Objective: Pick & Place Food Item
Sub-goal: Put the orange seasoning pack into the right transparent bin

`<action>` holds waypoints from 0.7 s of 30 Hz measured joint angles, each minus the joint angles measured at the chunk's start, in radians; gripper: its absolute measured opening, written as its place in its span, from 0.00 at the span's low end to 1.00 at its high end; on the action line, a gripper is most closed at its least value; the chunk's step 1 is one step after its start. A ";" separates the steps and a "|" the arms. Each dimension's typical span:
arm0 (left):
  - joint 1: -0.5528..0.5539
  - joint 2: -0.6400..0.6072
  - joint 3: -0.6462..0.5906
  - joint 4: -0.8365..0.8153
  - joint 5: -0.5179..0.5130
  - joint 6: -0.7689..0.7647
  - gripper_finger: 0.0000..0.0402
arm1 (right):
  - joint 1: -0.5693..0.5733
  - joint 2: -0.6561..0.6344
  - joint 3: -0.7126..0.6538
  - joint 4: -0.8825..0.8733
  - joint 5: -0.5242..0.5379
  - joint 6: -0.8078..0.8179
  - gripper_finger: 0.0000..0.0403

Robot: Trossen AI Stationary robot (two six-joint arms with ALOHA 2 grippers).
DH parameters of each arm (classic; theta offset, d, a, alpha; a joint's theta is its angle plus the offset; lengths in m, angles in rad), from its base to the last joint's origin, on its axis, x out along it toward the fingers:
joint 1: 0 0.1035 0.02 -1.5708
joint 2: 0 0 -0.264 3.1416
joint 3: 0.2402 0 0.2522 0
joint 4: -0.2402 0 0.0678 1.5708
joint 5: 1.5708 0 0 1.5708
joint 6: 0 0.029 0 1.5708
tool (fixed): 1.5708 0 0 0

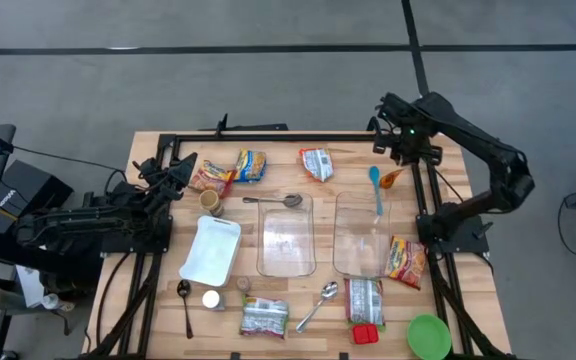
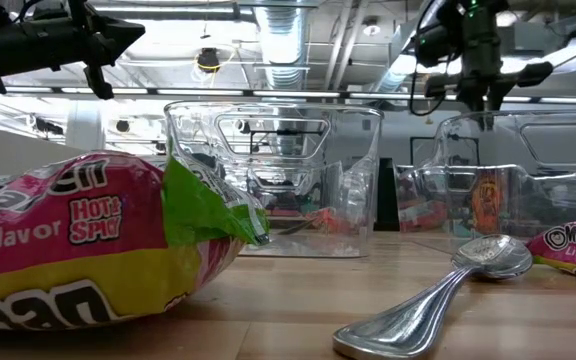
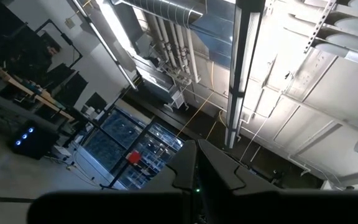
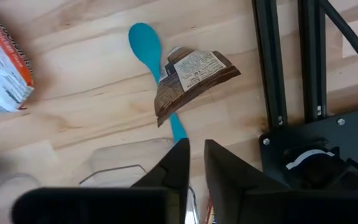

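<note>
A small brown food packet (image 4: 191, 78) lies on the wooden table across the handle of a teal spoon (image 4: 145, 43). In the high view the packet (image 1: 392, 178) is at the far right, beside the right clear container (image 1: 361, 235). My right gripper (image 4: 196, 158) hangs above the packet, pointing down. Its fingers are a little apart with nothing between them. It also shows in the high view (image 1: 388, 142). My left gripper (image 3: 196, 171) waits at the table's left edge (image 1: 173, 175), shut and tilted upward toward the ceiling.
A second clear container (image 1: 286, 235) and a white tray (image 1: 211, 248) stand mid-table. Noodle packets lie at the far edge (image 1: 316, 163), (image 1: 250, 165), at the right (image 1: 406, 258) and near the front (image 1: 264, 316). A green bowl (image 1: 429, 335) and metal spoons (image 1: 318, 305) sit at the front.
</note>
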 joint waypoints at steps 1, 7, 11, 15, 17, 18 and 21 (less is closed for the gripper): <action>0.000 0.000 0.000 0.000 0.000 0.000 0.02 | 0.000 0.002 0.000 0.000 0.000 0.010 0.15; 0.000 0.000 0.000 0.000 0.000 0.000 0.02 | 0.010 0.002 0.000 -0.001 0.002 0.129 0.26; 0.000 0.000 0.000 0.000 0.000 0.000 0.02 | 0.037 0.002 0.000 0.004 0.026 0.197 0.29; 0.000 0.000 0.000 0.000 0.000 0.000 0.02 | 0.073 0.002 0.000 0.007 0.063 0.285 0.29; 0.000 0.000 0.000 0.000 0.000 0.000 0.02 | 0.086 0.002 0.000 0.015 0.076 0.320 0.29; 0.000 0.000 0.000 0.000 0.000 0.000 0.02 | 0.093 0.002 0.000 0.020 0.080 0.338 0.29; 0.000 0.000 0.000 0.000 0.000 0.000 0.02 | 0.119 0.002 0.000 0.045 0.094 0.405 0.29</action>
